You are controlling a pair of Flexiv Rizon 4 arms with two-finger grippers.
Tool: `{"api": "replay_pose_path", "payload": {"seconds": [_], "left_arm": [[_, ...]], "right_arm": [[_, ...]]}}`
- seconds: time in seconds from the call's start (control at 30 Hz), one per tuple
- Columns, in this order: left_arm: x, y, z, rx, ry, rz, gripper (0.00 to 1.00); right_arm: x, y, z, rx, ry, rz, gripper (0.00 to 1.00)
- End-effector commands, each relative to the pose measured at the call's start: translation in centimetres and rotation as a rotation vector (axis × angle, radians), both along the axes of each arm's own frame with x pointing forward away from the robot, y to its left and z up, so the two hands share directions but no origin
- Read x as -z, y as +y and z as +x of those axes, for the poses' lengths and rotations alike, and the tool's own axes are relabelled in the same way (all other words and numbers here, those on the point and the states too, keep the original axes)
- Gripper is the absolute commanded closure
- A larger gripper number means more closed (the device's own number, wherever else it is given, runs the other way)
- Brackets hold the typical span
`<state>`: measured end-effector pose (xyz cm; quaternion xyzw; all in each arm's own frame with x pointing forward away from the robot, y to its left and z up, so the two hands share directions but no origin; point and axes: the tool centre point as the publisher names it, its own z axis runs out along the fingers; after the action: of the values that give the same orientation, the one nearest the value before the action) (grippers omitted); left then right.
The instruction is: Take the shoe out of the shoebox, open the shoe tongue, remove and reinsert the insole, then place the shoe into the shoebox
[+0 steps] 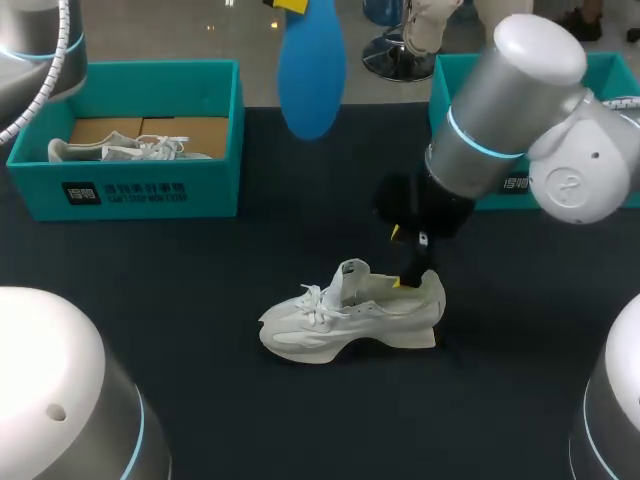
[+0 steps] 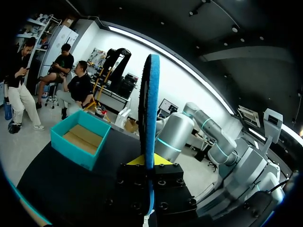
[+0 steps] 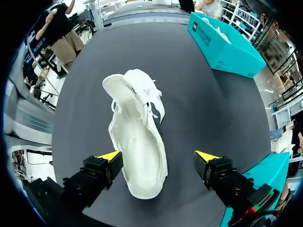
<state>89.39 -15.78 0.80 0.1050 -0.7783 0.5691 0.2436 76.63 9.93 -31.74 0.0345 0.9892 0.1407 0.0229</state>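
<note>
Right hand (image 3: 158, 157) is spread wide over the heel end of the white shoe (image 1: 345, 320), one yellow-tipped finger on each side, and grips nothing. I cannot tell whether either finger touches the shoe. Its arm enters from the right of the head view.

Two shoes are in sight. This one lies on its sole on the dark counter (image 1: 200, 300), in the lower middle of the head view. Its toe points toward the left of the frame and its tongue (image 1: 352, 272) is raised. The second shoe (image 1: 120, 150), also white, lies inside the left shoebox (image 1: 150, 190) at the upper left.

Two teal shoeboxes stand at the far edge of the counter. The right shoebox (image 1: 452, 80), at the upper right, is mostly hidden by the right arm.

One blue insole (image 1: 311, 70) hangs at the top middle of the head view, well above the counter. The left hand (image 2: 149, 163) is closed on it, and in the left wrist view it rises edge-on from between the fingers.
</note>
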Motion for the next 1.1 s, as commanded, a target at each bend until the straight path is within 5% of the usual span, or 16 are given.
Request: {"api": "replay_pose_path", "payload": {"seconds": [0.03, 0.63, 0.67, 0.7, 0.77, 0.8, 1.1], "left_arm": [[0.0, 0.0, 0.1, 0.003, 0.0, 0.0, 1.0], [0.0, 0.0, 0.1, 0.003, 0.0, 0.0, 1.0], [0.0, 0.0, 0.1, 0.003, 0.0, 0.0, 1.0], [0.0, 0.0, 0.1, 0.003, 0.0, 0.0, 1.0], [0.0, 0.0, 0.1, 0.003, 0.0, 0.0, 1.0], [0.0, 0.0, 0.1, 0.003, 0.0, 0.0, 1.0], [0.0, 0.0, 0.1, 0.003, 0.0, 0.0, 1.0]], "right_arm": [[1.5, 1.1, 1.1, -0.007, 0.017, -0.069, 0.0], [6.5, 0.9, 1.7, -0.063, 0.063, -0.12, 0.0], [6.6, 0.8, 1.6, -0.062, 0.066, -0.114, 0.06], [6.8, 0.7, 1.6, -0.062, 0.067, -0.112, 0.41], [7.0, 0.5, 1.4, -0.061, 0.076, -0.108, 0.9], [7.3, 0.3, 1.3, -0.06, 0.08, -0.099, 1.0], [8.0, -0.4, 0.6, -0.052, 0.108, -0.095, 1.0]]}}
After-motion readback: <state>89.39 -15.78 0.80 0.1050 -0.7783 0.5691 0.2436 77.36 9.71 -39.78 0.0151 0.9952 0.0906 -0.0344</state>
